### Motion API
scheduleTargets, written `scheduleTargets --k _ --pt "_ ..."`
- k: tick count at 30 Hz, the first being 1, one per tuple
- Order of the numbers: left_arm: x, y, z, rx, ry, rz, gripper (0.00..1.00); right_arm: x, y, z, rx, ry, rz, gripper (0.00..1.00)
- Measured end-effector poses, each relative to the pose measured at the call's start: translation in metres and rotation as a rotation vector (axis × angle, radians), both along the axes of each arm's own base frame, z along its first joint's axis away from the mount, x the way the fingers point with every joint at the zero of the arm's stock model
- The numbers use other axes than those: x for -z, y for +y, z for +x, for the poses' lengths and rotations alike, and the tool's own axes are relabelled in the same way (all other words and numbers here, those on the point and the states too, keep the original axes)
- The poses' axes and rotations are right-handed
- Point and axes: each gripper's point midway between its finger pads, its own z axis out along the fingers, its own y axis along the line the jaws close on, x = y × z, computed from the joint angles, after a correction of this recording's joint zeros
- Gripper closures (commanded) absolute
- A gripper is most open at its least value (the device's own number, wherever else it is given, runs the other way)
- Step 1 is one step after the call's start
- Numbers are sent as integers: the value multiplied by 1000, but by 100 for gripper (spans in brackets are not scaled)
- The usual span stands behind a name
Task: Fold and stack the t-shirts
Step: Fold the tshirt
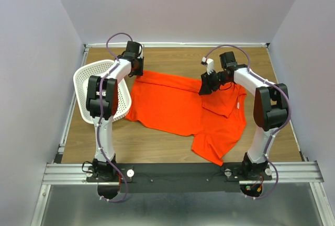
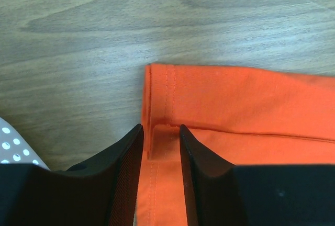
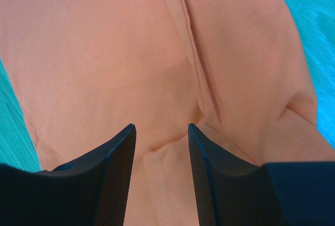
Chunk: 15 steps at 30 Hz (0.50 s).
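Observation:
The orange-red t-shirt [image 1: 178, 105] lies spread and partly rumpled on the wooden table, with one flap folded over at the right. My left gripper [image 1: 137, 69] is at the shirt's far left corner. In the left wrist view its jaws [image 2: 159, 127] are a little apart and straddle the hemmed corner of the shirt [image 2: 235, 95]. My right gripper [image 1: 207, 86] is over the shirt's far right part. In the right wrist view its jaws [image 3: 161, 126] are apart around a raised hem fold of the shirt [image 3: 104, 53], which looks pale peach there.
A white perforated basket [image 1: 89, 79] stands at the left, beside my left arm, and its edge shows in the left wrist view [image 2: 10, 142]. Grey walls close in the table [image 1: 172, 58] on three sides. A metal rail [image 1: 183, 171] runs along the near edge.

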Motion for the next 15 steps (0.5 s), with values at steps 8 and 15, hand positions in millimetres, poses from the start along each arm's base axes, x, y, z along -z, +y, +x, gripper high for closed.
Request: scheduleTargets --k 8,15 --pt "0 0 0 7 0 3 78 0 -3 1 7 0 0 48" --pt "1 -4 -2 25 6 -17 92 0 -3 1 8 1 4 47"
